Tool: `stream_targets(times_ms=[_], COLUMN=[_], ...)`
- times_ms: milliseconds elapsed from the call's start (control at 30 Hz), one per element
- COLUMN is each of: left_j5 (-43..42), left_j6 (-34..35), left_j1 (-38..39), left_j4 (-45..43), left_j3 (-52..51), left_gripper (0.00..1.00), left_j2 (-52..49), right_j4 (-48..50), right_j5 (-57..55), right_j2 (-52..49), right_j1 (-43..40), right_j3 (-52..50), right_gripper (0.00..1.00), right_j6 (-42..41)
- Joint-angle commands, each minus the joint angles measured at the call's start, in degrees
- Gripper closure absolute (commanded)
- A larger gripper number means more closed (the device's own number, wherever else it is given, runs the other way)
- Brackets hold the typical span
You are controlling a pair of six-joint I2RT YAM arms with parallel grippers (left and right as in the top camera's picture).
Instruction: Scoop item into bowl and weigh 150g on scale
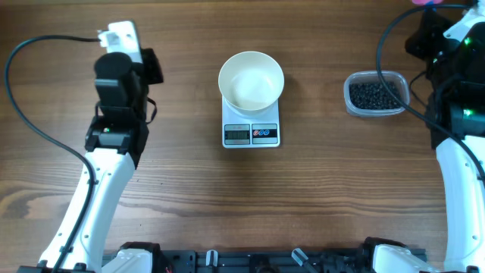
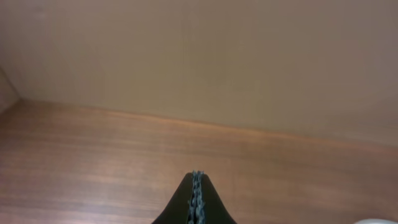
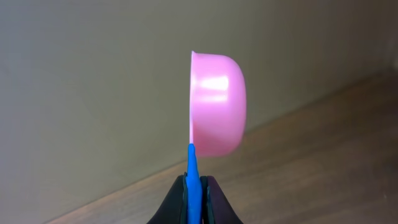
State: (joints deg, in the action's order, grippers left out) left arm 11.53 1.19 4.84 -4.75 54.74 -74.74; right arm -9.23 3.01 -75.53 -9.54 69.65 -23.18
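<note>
The white bowl (image 1: 251, 80) stands empty on the small white scale (image 1: 235, 121) at the table's middle, the display facing the front edge. The item (image 1: 375, 94), a pile of tiny black beans, lies in a clear tub to the right. My right gripper (image 3: 197, 180) is shut on the blue handle of a pink scoop (image 3: 217, 102), held on its side in the air with nothing seen in it; a pink sliver of the scoop (image 1: 427, 2) shows at the far right back. My left gripper (image 2: 196, 177) is shut on nothing, hovering over bare wood at the left.
The clear plastic tub (image 1: 350, 98) sits right of the scale, near the right arm (image 1: 455, 114). The left arm (image 1: 117, 114) reaches up the left side. Black cables loop at both back corners. A wall rises behind the table.
</note>
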Motion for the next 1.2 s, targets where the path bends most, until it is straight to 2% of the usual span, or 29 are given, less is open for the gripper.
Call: stream_targets(times_ms=[0,133,233,333,500,700,800,900,1000,1167], left_j5=[0.3,-2.2,-4.9,-12.2,-18.9,-26.4,-26.2,-22.9,-17.9,-8.7], left_j6=[5.1,9.6,9.4,6.0,-2.1,-7.2,-10.3,-10.5,-11.1,-11.1], left_j1=[-1.8,-3.3,-3.5,-3.2,-1.0,0.3,0.5,0.4,0.4,-1.7], left_j4=[-2.3,-2.1,0.4,5.8,14.5,26.8,31.0,31.3,29.1,20.5], left_j3=[0.2,1.8,4.7,9.4,14.1,14.1,13.9,13.9,13.9,13.9], left_gripper=[0.96,0.96,0.96,0.96,0.96,0.96,0.96,0.96,0.96,0.96], left_j2=[-0.1,-0.9,-2.9,-6.1,-9.6,-9.8,-10.4,-11.3,-12.6,-17.4], right_j4=[-4.3,-15.7,-22.2,-25.0,-24.7,-24.7,-24.8,-25.6,-25.6,-26.4], right_j5=[-3.0,-3.0,-1.9,1.0,1.7,0.6,0.6,0.6,0.3,-4.9], right_j2=[-1.3,-6.5,-11.7,-16.2,-19.1,-20.7,-21.6,-22.2,-22.5,-22.9], right_j1=[-0.1,-0.1,-0.1,-0.1,-0.1,-0.1,-0.1,-0.1,-0.1,-0.1], right_j3=[5.8,19.5,28.9,34.9,36.0,36.0,36.0,36.0,36.0,36.0], right_gripper=[0.96,0.96,0.96,0.96,0.96,0.96,0.96,0.96,0.96,0.96], right_j6=[-5.1,-3.0,-1.4,-0.9,-2.2,-5.3,-5.6,-7.2,-7.3,-8.7])
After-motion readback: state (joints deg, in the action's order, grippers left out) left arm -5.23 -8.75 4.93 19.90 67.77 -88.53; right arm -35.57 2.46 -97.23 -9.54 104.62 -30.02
